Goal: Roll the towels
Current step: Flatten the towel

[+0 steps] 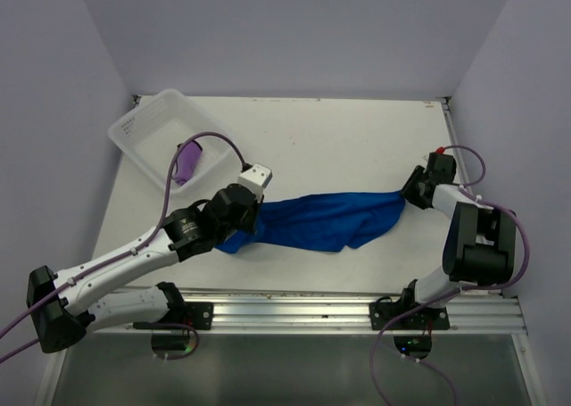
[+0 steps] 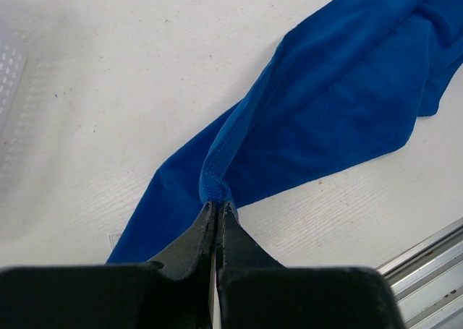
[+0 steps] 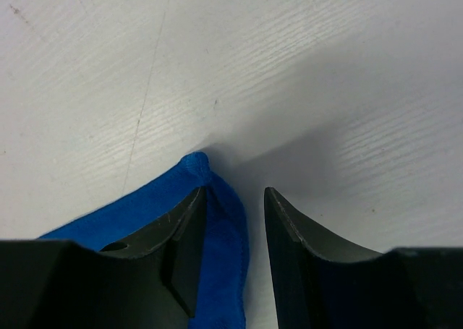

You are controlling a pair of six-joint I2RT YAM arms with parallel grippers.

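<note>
Top external view: you see the blue towel stretched out in a long, rumpled band across the near middle of the table, running between your two arms; the left gripper sits at its left end, though the wrist hides the fingertips from this angle, and the right gripper meets the drawn-out point at its right end; the purple towel lies bunched inside the white basket, which stands at the far left corner of the table, well apart from the blue one.

Left wrist view: your left gripper has its jaws pressed together, with no gap showing between them, and a hemmed edge of the blue towel is pinched right at their tips; from there the cloth fans out flat on the table, one fold running up to the right and another trailing down to the left; a perforated wall of the basket shows at the left edge, and the metal rail at the lower right.

Right wrist view: your right gripper stands partly open, with a clear gap between the jaws; a corner of the blue towel reaches up between them and lies along the inner face of one of the fingers, while the other finger is apart from the cloth, so nothing is clamped here; the corner's tip rests on the bare table just ahead of the fingertips.
</note>
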